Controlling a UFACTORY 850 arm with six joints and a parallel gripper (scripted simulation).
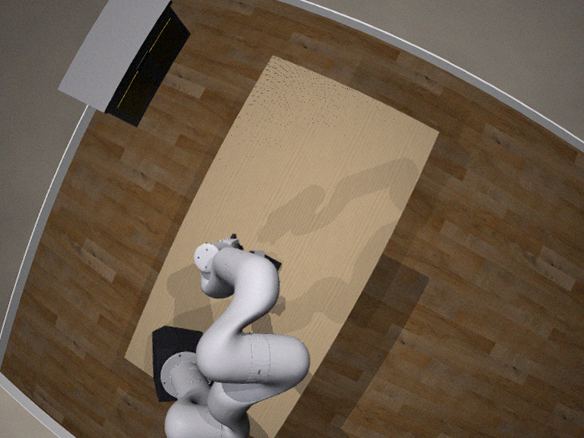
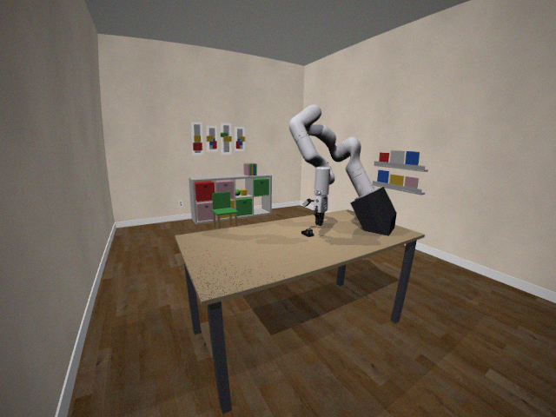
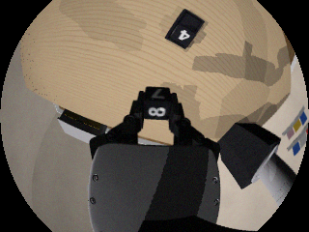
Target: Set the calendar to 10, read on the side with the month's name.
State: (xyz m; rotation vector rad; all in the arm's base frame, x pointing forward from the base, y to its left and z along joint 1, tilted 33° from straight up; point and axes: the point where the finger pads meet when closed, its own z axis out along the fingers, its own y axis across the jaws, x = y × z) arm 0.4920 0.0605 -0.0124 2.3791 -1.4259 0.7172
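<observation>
Calendar parts are split, and you'll want the table (image 2: 251, 269) as your reference for everything.

Table: long light-wood top on dark legs, standing on a plank floor. You see its full length in the top view.

Arm (image 1: 246, 302): white, folded in an S over the table's near end, rising from a dark tilted base block (image 2: 374, 210) at one corner of the top. Wrist section hangs straight down toward the table.

Gripper (image 3: 157, 119): hovering above the table top, not touching it. Its fingers are closed on a small black cube (image 3: 156, 108); the face toward the wrist camera carries a white mark that reads as an 8 lying on its side. Held cube is clear of the surface, in the air over the table's arm-side half.

Second black piece (image 3: 184, 29): lying on the table top beyond the held cube, well apart from it, white 4 facing up. In the exterior view you find the same small dark object (image 2: 307, 232) on the wood just beside the spot under the gripper. You cannot tell from these views whether it is the other cube alone or sits with the tray; it is too small.
</observation>
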